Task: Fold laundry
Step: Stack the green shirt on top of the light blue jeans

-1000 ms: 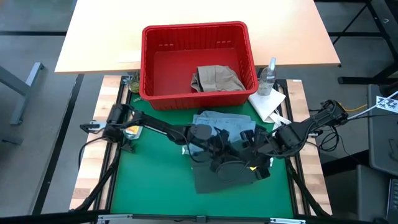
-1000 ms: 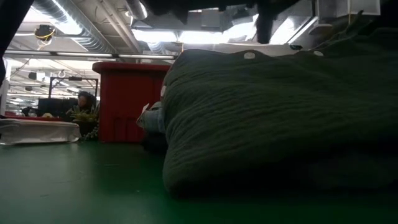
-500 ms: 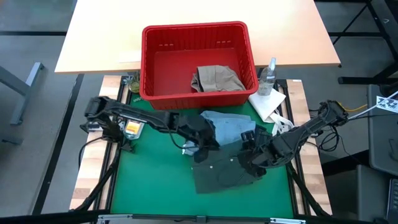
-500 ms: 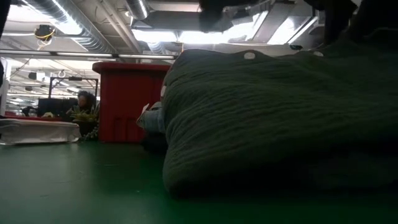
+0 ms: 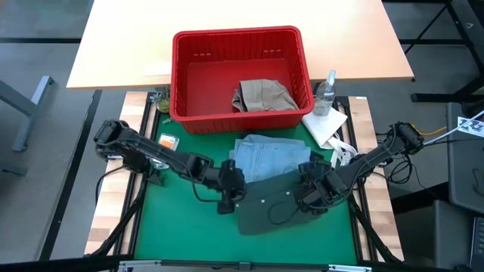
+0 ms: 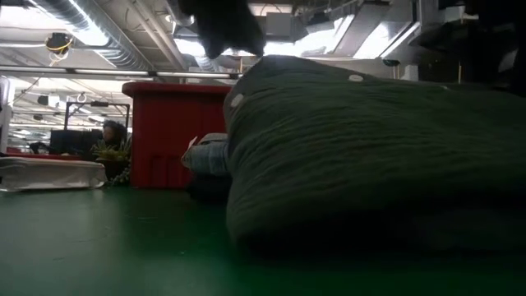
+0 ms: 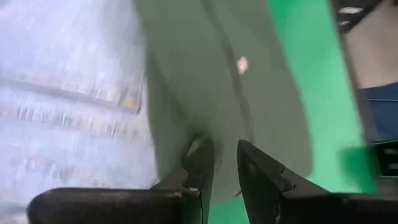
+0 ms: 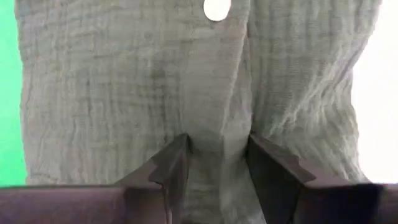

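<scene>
Green shirt [image 5: 276, 208] lies on the green mat in the middle of the table [image 5: 181, 227], just near of the blue jeans [image 5: 268, 157]. Left tool [image 5: 229, 198] pinches the shirt's left edge. Right tool [image 5: 311, 198] is clamped on its right side. A beige cloth [image 5: 263, 96] sits in the red basket [image 5: 185, 75], far back.

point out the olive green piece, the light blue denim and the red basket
olive green piece [image 5: 268, 211], high view, on its flat middle, on the green mat
light blue denim [image 5: 265, 157], high view, middle of the part showing beyond the olive piece
red basket [image 5: 219, 79], high view, bare floor inside
</scene>
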`<state>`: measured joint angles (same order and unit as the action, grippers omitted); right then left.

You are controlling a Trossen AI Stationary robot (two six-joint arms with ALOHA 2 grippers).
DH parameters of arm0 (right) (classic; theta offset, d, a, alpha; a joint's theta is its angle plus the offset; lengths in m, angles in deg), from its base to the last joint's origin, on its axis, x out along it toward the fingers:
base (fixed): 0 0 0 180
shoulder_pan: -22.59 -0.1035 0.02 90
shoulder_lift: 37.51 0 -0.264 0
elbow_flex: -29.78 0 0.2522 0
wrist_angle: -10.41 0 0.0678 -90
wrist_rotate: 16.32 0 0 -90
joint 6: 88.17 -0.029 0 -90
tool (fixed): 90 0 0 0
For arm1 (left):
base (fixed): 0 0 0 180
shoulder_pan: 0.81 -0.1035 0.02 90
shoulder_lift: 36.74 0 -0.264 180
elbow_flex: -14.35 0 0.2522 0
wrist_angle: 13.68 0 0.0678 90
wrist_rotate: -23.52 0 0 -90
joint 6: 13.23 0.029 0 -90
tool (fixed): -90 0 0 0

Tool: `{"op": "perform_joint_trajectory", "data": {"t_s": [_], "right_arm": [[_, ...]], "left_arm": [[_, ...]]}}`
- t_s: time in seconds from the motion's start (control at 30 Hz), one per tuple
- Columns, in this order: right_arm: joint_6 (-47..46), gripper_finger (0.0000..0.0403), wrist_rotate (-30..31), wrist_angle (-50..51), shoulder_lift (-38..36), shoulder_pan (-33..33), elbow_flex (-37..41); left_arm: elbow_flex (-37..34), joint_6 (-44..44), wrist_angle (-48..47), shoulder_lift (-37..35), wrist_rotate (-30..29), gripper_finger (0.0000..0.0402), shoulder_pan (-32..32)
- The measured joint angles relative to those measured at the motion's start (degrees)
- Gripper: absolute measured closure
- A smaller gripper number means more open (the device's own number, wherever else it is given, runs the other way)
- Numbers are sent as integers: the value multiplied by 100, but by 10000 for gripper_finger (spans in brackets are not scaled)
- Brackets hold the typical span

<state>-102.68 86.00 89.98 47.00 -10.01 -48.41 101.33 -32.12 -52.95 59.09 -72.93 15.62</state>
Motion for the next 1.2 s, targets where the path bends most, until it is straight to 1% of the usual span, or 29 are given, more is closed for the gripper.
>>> {"op": "perform_joint_trajectory", "data": {"t_s": [0.07,0.27,0.4,0.5,0.6,0.73,0.87,0.97,1.1,1.2], "right_arm": [[-21,242,-17,-4,0,0,31],[-21,242,-35,-6,0,0,36],[-23,242,-67,-3,0,0,36],[-23,242,-95,-1,0,0,36],[-23,242,-96,1,0,0,36],[-23,242,-152,3,0,0,36],[-23,242,-364,12,0,0,36],[-24,242,-541,21,-38,-6,36],[-23,242,-600,48,-237,-7,-13],[-21,242,-518,43,-473,-7,-89]], "left_arm": [[-279,-183,249,0,-228,335,82],[-1197,-480,1254,0,-586,335,131],[-1560,-521,1337,0,-950,335,65],[-1710,-675,1331,0,-1100,335,-13],[-1709,-761,1321,0,-1053,335,-76],[-1453,-761,1239,-88,-781,335,-56],[-1189,-807,1255,-366,-367,335,29],[-1127,-1027,1196,-650,-131,335,134],[-1114,-1264,942,-1230,-239,335,344],[-1114,-1492,732,-1552,-622,335,587]]}}
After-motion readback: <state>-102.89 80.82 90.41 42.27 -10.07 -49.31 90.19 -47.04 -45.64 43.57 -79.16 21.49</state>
